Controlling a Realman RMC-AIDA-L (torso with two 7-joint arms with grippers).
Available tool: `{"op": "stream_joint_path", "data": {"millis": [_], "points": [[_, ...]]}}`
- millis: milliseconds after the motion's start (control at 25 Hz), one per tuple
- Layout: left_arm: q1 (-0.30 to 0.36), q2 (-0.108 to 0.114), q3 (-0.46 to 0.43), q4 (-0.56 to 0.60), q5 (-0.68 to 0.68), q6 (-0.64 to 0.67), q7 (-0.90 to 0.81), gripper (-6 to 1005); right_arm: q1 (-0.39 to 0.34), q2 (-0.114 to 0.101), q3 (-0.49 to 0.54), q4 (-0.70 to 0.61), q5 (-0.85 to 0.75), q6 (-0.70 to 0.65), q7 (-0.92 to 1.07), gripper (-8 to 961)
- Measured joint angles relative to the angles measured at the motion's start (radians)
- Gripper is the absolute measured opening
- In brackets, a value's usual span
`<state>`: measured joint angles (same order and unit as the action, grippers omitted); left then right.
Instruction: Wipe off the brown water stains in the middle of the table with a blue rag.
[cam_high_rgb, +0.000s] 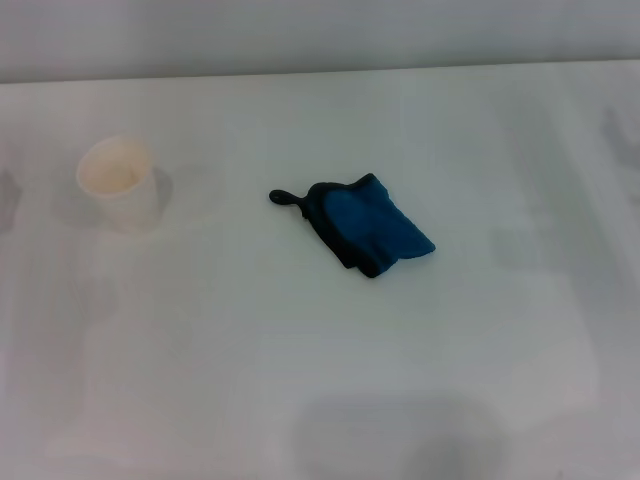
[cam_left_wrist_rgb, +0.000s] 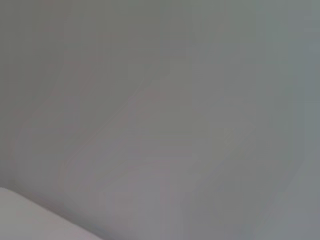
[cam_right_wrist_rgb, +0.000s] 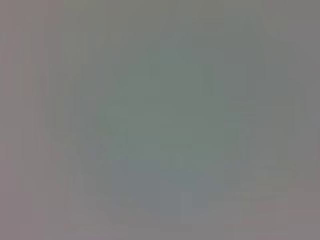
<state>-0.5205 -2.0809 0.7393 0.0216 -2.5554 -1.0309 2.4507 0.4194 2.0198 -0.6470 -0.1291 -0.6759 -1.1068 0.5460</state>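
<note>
From the head view, the blue rag (cam_high_rgb: 372, 227) lies crumpled near the middle of the table (cam_high_rgb: 300, 380), well in from every edge, its black loop tab (cam_high_rgb: 283, 197) pointing toward the paper cup (cam_high_rgb: 120, 183) by the left edge. No brown stain shows. Neither gripper appears, so I cannot tell their state. Both wrist views show only blank grey. The rag looks soft and light; pinch its raised middle fold.

White table (cam_high_rgb: 450, 380), bright-blue rag (cam_high_rgb: 372, 225) with black edging and loop, cream paper cup (cam_high_rgb: 120, 185)
</note>
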Motion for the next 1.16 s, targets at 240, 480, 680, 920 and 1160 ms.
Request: {"op": "stream_joint_path", "data": {"millis": [240,480,680,920,1160], "points": [[-0.016,0.001,0.0,0.006,-0.001,0.051,0.001,861,0.049,0.002,0.021,0.095,0.151,0.099,-0.3,844],[-0.035,0.001,0.004,0.01,0.0,0.115,0.002,861,0.066,-0.001,0.022,0.089,0.154,0.134,-0.299,844],[-0.042,0.001,0.005,0.011,0.0,0.136,0.002,861,0.077,-0.002,0.023,0.087,0.156,0.137,-0.3,844],[-0.05,0.0,0.006,0.014,0.008,0.137,0.098,861,0.09,-0.003,0.025,0.077,0.166,0.203,-0.305,844],[-0.055,-0.002,0.003,0.012,0.005,0.136,0.159,861,0.091,-0.005,0.027,0.064,0.201,0.232,-0.306,844]]}}
